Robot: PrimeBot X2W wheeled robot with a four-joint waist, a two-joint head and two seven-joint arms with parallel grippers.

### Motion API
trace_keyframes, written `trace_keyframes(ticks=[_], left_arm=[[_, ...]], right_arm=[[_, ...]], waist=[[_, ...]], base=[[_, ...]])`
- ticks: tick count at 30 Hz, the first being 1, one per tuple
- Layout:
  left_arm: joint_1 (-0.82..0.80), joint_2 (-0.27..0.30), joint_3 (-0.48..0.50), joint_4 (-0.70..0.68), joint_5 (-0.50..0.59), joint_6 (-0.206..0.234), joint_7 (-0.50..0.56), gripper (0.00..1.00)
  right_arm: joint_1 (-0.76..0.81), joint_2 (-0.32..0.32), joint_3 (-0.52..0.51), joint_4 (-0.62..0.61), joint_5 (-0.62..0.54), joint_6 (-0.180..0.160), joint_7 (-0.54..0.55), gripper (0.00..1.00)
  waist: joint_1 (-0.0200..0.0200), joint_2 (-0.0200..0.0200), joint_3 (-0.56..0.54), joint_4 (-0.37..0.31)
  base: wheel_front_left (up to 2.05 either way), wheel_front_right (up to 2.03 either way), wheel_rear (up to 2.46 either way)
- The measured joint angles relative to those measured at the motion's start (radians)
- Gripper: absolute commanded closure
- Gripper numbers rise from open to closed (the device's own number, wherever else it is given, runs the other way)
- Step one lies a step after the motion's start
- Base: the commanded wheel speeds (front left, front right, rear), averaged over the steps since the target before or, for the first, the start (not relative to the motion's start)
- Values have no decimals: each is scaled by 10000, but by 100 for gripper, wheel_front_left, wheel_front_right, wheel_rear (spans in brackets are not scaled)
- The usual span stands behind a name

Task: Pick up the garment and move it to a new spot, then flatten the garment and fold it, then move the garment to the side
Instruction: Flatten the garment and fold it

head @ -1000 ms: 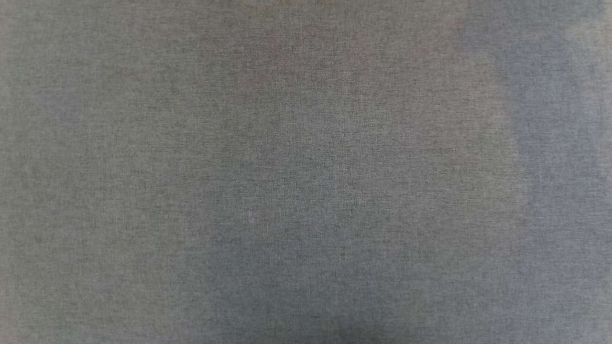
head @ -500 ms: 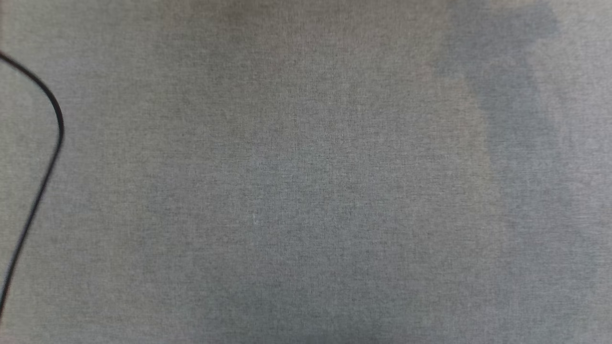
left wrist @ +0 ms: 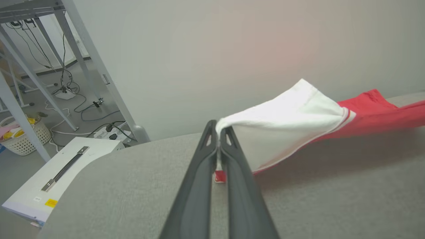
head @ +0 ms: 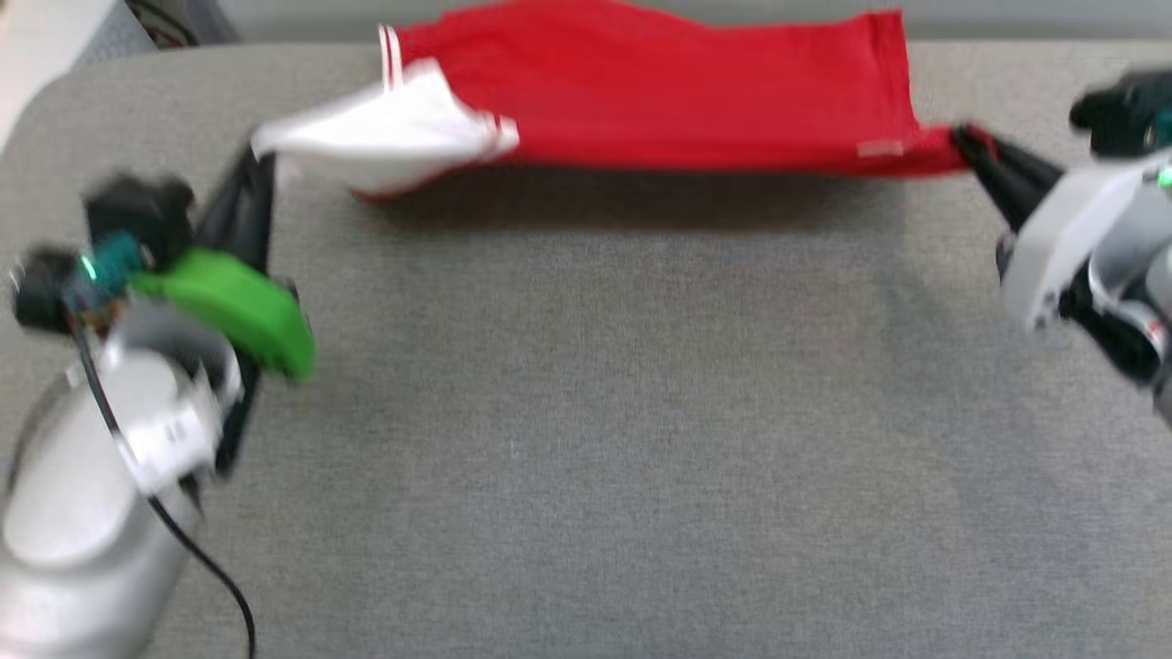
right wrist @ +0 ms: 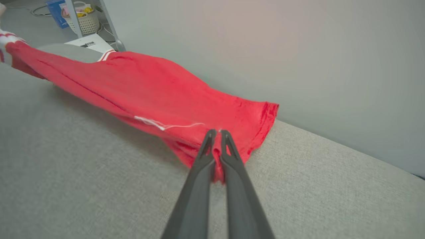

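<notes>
**A:** Both arms are out, and the garment (head: 659, 101), a red jersey-style T-shirt with white short sleeves and striped trim, hangs stretched between the two grippers over the grey fabric-covered table (head: 586, 412).

**B:** Left gripper (left wrist: 217, 132) first. Its two long dark fingers are squeezed together on the cuff of the white sleeve (left wrist: 292, 113), and a scrap of red shows low in the slit between them.

**A:** The sleeve fans out ahead of those tips and off to their right. It's clear of the table, with a shadow beneath it.

**B:** Now the right gripper (right wrist: 216, 132). It's clamped too, pinching a bunched red corner by the hem. From its tips the red body runs away up and to the left, sagging a touch along the near edge.

**A:** The head view is blurred, but you can see the shirt spanning from one pair of fingertips to the other. The white sleeve is at the left gripper's end and the red hem at the right gripper's end. I can't tell whether the far edge touches the table.

**B:** There's a bright green cover (head: 229, 307) just behind the left gripper's fingers.

**A:** Ahead and left of the left gripper, past the table's rounded corner, a flat white case with a metal handle (left wrist: 66, 166) lies on the floor. Grey metal frame legs (left wrist: 96, 66) and a white woven basket (left wrist: 25, 137) stand beyond it.
</notes>
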Motion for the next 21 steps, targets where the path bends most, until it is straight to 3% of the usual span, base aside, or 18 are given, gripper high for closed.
trace_keyframes(ticks=[7,12,21], left_arm=[[4011,351,-326,-2220,-416,1488,313,100],[6102,337,-349,-3246,-968,2349,339,100],[8169,-79,-717,-3183,-1730,2510,201,100]], right_arm=[[2622,-790,238,-842,449,0,-82,100],[4531,-982,12,-1139,738,0,-35,100],[7089,-1179,-943,-1720,667,0,186,100]], waist=[[0,0,-1124,79],[-1,0,-1813,131],[-1,0,-2553,156]], base=[[0,0,0],[0,0,0],[0,0,0]])
